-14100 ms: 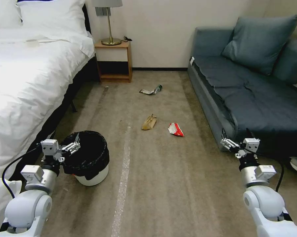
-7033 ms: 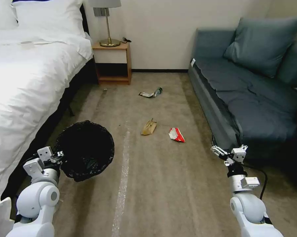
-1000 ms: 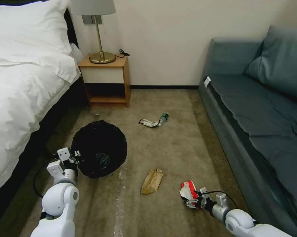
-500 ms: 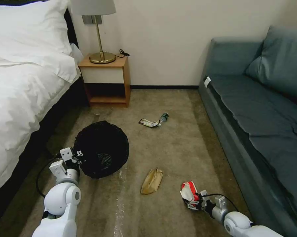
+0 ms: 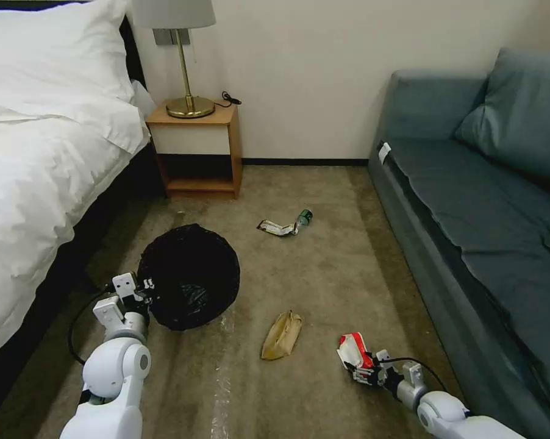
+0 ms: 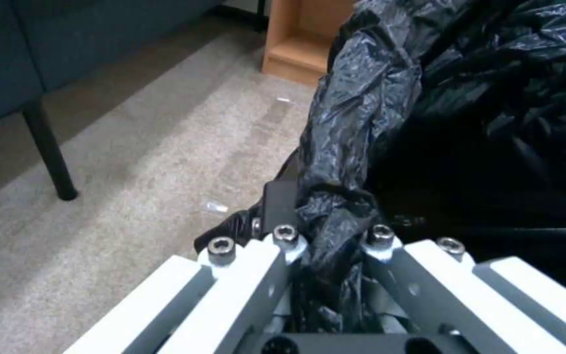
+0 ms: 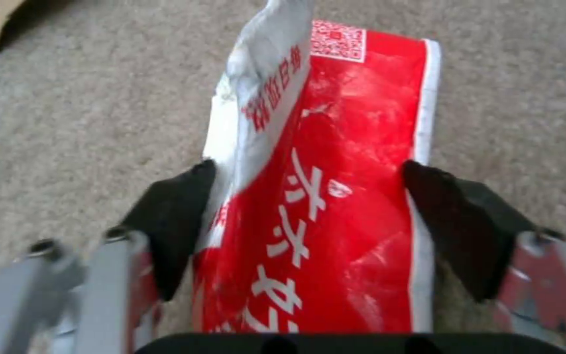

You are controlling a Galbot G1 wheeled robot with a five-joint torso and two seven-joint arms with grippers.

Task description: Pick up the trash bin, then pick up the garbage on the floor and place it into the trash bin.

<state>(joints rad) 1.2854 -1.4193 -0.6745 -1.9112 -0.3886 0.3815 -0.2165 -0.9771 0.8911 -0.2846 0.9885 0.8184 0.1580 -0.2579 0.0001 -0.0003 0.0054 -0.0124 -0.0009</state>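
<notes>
My left gripper [image 5: 142, 286] is shut on the bag-covered rim of the trash bin [image 5: 188, 277], holding it tilted with its black-lined mouth towards me. In the left wrist view the gripper [image 6: 332, 236] pinches crumpled black bag [image 6: 466, 123]. Low at the right, my right gripper [image 5: 363, 372] is open around the red-and-white snack wrapper [image 5: 352, 350], which lies on the floor [image 5: 324, 274]. The right wrist view shows the black pads [image 7: 178, 211] at both edges of the wrapper [image 7: 335, 211]. More garbage lies apart: a brown paper bag [image 5: 281, 335], a small bottle [image 5: 304, 215] and a dark flat wrapper [image 5: 275, 227].
A white bed [image 5: 37, 158] runs along the left, and a blue-grey sofa [image 5: 488, 231] along the right. A wooden nightstand [image 5: 196, 149] with a brass lamp [image 5: 186, 61] stands at the far wall. A pale tape strip [image 5: 220, 390] runs along the carpet.
Since the oldest frames the view has advanced into the room, the bin has come off the floor and my right gripper has dropped to the red wrapper. In the last second it shifted slightly.
</notes>
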